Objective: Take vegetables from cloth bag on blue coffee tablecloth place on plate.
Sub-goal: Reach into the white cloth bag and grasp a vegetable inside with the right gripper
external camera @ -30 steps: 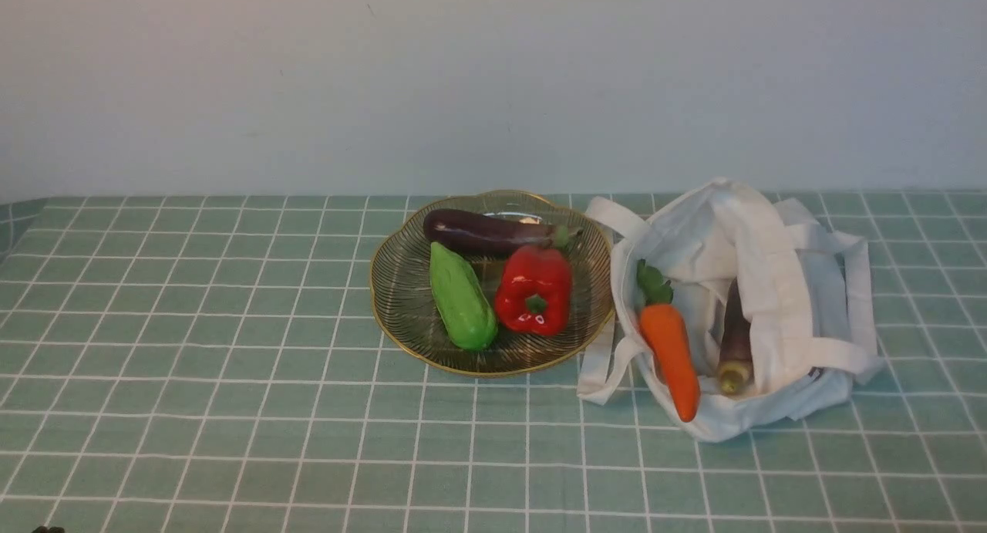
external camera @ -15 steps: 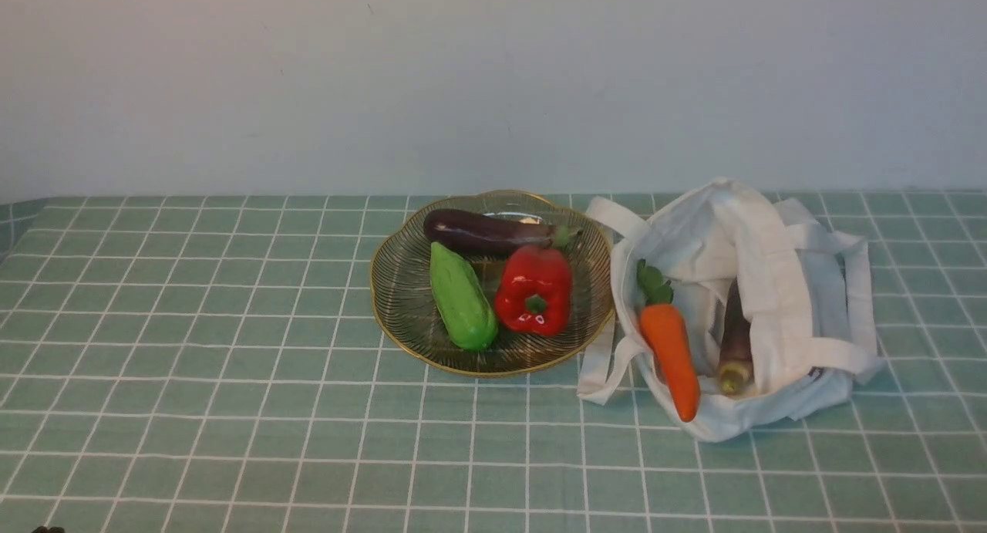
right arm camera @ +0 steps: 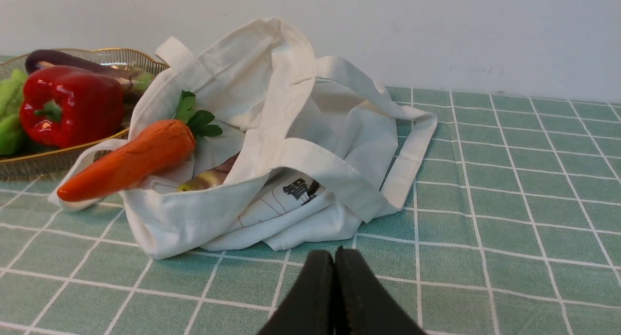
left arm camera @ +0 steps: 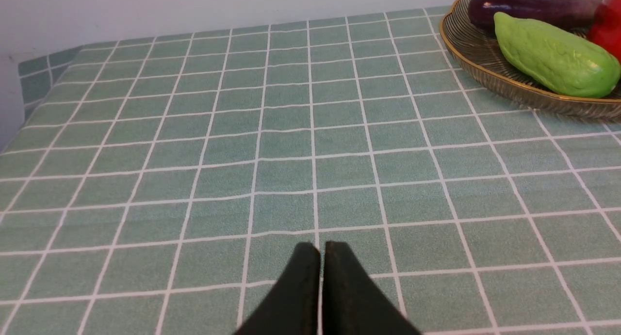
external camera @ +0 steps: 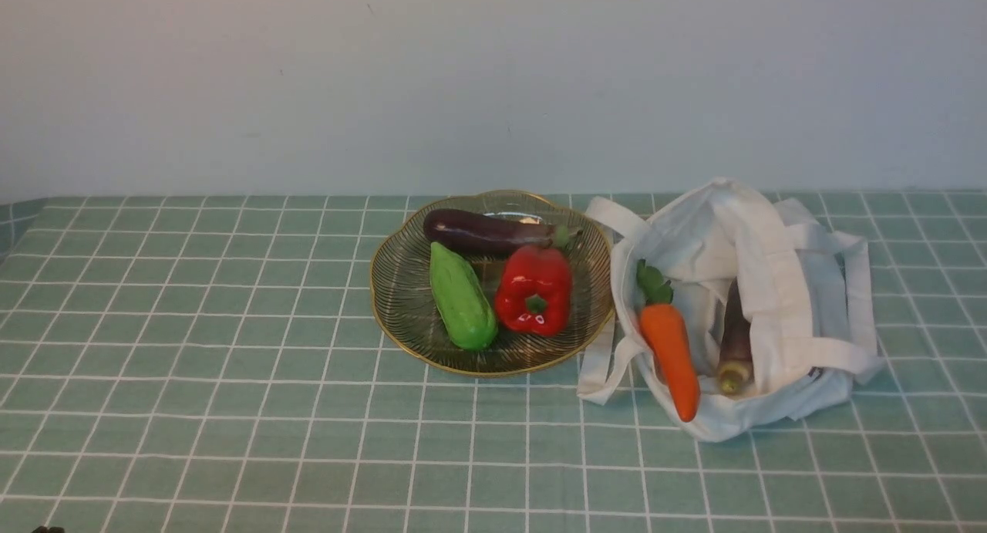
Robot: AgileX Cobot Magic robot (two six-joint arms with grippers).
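Note:
The white cloth bag (external camera: 759, 301) (right arm camera: 271, 146) lies open on the pale green checked tablecloth (external camera: 231, 379), right of the gold-rimmed plate (external camera: 401, 317) (left arm camera: 480, 66). Inside the bag lies the slim dark purple vegetable (external camera: 736, 336) with its pale stub toward me; only that stub (right arm camera: 201, 180) shows in the right wrist view. An orange carrot (external camera: 669, 348) (right arm camera: 128, 160) rests over the bag's edge. My left gripper (left arm camera: 321, 247) is shut and empty, low over bare cloth, well away from the plate. Shut and empty too, my right gripper (right arm camera: 334, 252) sits just short of the bag.
On the plate lie a glossy purple eggplant (external camera: 490, 232), a green gourd (external camera: 461, 305) (left arm camera: 553, 58) and a red bell pepper (external camera: 534, 290) (right arm camera: 70, 104). A pale wall (external camera: 493, 78) rises behind the table. The cloth drops off at the far left edge (left arm camera: 29, 78).

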